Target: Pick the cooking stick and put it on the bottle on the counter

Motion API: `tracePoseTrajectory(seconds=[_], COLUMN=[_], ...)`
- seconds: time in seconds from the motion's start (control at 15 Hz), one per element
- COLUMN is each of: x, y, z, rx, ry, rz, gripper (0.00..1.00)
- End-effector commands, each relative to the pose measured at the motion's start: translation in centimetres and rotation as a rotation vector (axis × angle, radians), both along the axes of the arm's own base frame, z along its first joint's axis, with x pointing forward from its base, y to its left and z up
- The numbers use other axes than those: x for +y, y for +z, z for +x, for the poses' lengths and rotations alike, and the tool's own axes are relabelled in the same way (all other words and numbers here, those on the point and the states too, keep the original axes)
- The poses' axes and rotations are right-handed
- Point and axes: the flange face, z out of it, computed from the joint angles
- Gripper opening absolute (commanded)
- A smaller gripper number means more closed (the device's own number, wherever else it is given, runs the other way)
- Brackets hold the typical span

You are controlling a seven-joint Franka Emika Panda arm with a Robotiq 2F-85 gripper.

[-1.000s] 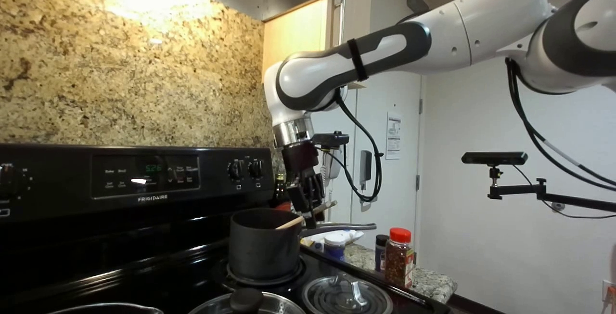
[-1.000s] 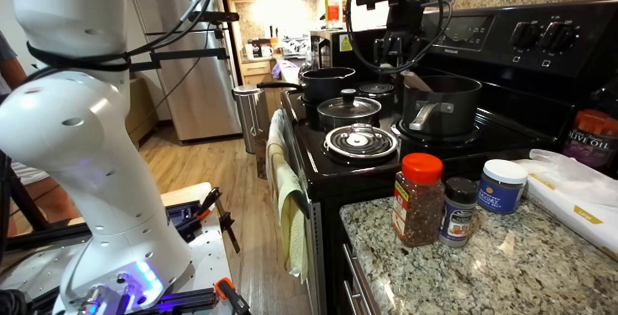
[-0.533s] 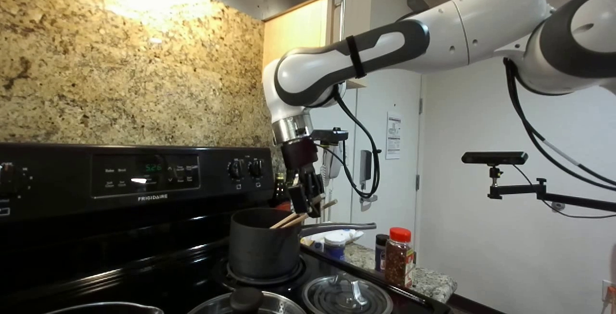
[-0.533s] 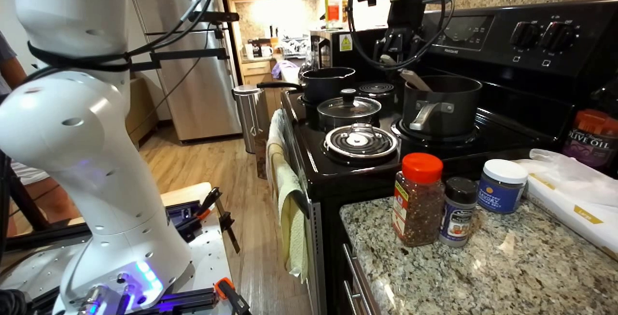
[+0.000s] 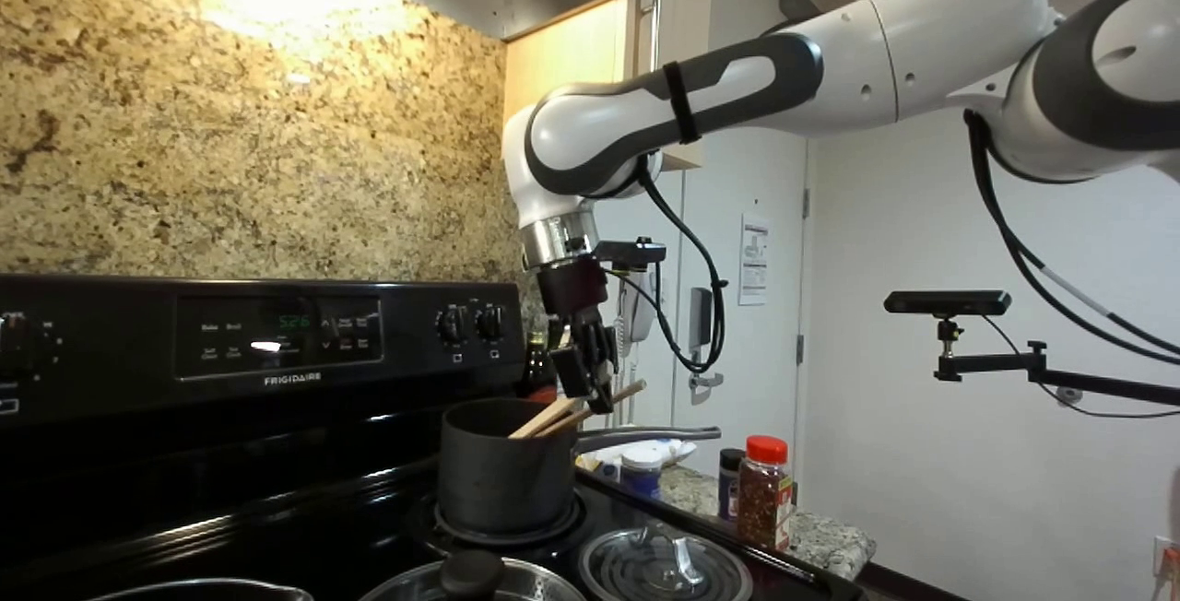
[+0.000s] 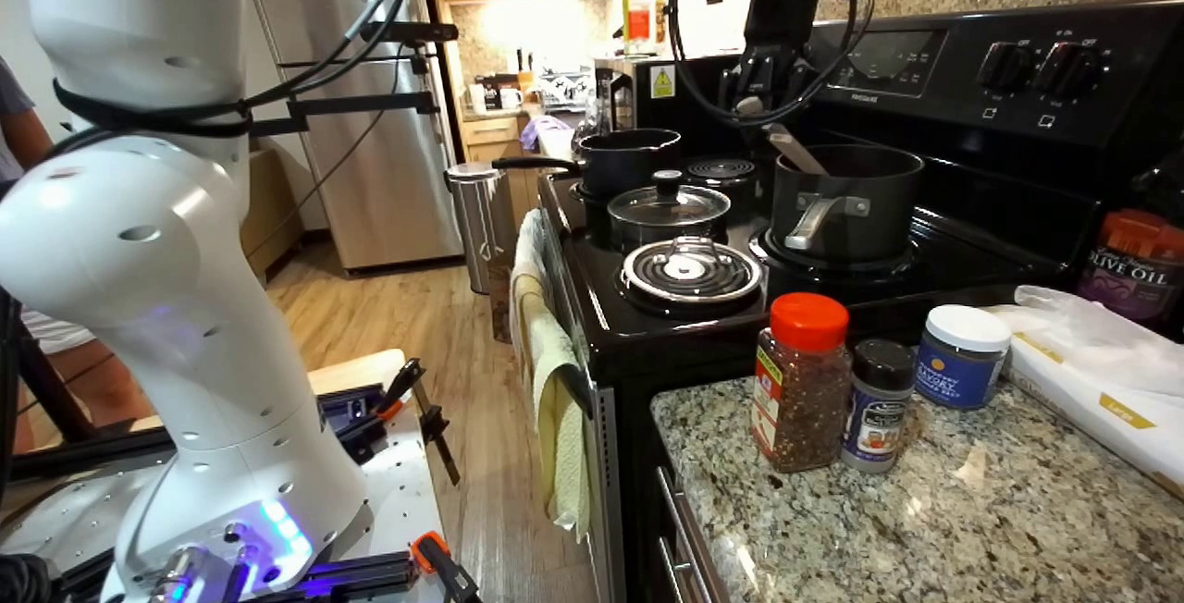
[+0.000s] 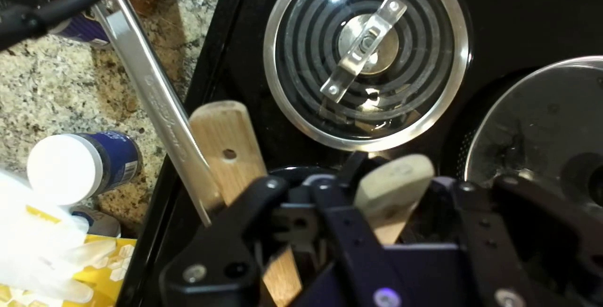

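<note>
the gripper (image 5: 588,387) is clamped on the cooking stick (image 7: 395,187), one wooden end poking up between its jaws and the lower part slanting past the rim into the black pot (image 5: 505,481). a second wooden utensil (image 7: 228,151), with a hole in its handle, leans in the same pot. the stove panel (image 5: 277,357) carries the name "frigidaire", its green clock (image 5: 295,321) showing 526; "off" stands above the knobs (image 6: 1005,68). on the counter (image 6: 832,547) the red-capped bottle (image 6: 803,399), its label too small to read, stands just beside a black-capped jar (image 6: 876,409). a white-lidded jar (image 6: 957,367) reads "savory", a white box (image 6: 1087,409) "large", a purple-labelled container (image 6: 1130,270) near it "olive oil".
</note>
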Motion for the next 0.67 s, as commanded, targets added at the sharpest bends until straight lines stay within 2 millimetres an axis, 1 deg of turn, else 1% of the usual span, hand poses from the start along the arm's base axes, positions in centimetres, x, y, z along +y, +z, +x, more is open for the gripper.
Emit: tracePoseTrajectory(seconds=[0.0,0.07,0.6], x=[-0.04,-0.04,-0.03], y=[0.58,0.63,0.88], z=[0.23,0.25,0.51], rx=[0.023,0.024,0.018], ry=[0.021,0.021,0.020], rz=[-0.014,-0.015,-0.017], gripper=[0.40,0.45,0.97])
